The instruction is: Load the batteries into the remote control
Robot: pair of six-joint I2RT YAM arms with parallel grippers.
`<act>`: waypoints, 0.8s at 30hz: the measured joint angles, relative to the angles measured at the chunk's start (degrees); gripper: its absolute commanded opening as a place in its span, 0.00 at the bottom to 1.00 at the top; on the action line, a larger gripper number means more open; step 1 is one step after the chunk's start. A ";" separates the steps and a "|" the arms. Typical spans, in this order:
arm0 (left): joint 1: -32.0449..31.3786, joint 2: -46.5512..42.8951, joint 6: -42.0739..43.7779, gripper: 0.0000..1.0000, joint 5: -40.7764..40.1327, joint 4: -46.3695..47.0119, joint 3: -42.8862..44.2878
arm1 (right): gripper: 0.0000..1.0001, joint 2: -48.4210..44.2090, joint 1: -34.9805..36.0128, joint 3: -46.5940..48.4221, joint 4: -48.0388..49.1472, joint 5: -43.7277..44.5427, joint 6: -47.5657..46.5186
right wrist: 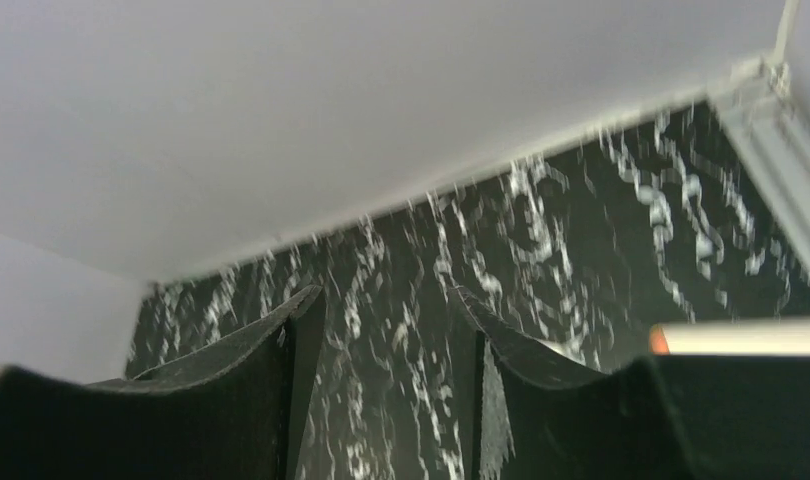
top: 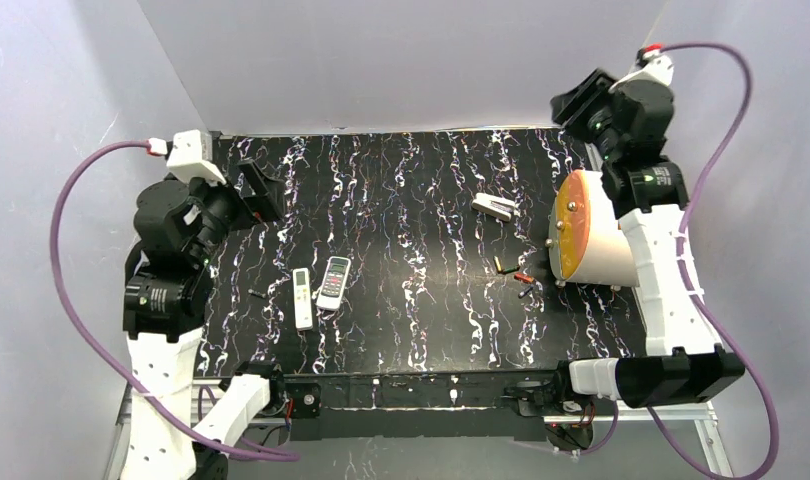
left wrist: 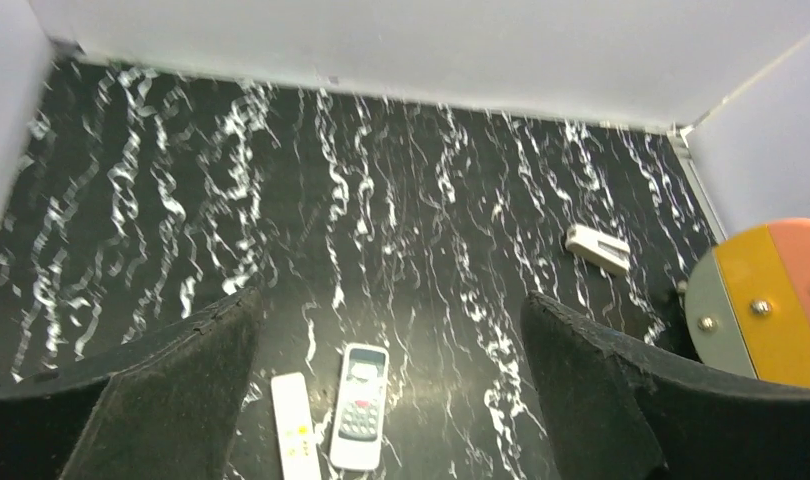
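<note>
Two remotes lie side by side at the table's left-middle: a wider white remote control with grey buttons, and a slim white one. Small dark batteries with yellowish and red parts lie right of centre, beside a tipped tub. My left gripper hovers wide open, back and left of the remotes, nothing between its fingers. My right gripper is raised at the far right, facing the back wall, jaws apart and empty.
A white tub with an orange lid lies on its side at the right. A small white flat piece rests behind the batteries. A tiny dark bit lies left of the slim remote. White walls enclose the table.
</note>
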 measured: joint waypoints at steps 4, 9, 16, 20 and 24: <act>0.00 0.76 -2.10 0.99 3.39 -0.31 -3.72 | 0.62 0.13 0.00 -7.87 -1.27 -1.42 1.68; 0.02 1.53 -5.14 0.99 6.03 0.92 -9.44 | 0.65 -2.25 0.00 -12.90 -0.98 -1.09 1.81; -0.07 7.13 -5.92 0.98 11.39 3.21 -14.86 | 0.70 -1.60 0.00 -13.92 1.79 -8.09 0.83; -2.78 12.98 -6.14 0.98 13.42 4.52 -15.15 | 0.71 -1.44 0.48 -18.67 5.86 -15.72 1.29; -11.08 18.29 -6.08 0.99 10.93 4.28 -15.74 | 0.72 -0.90 4.15 -21.55 6.60 -18.73 1.99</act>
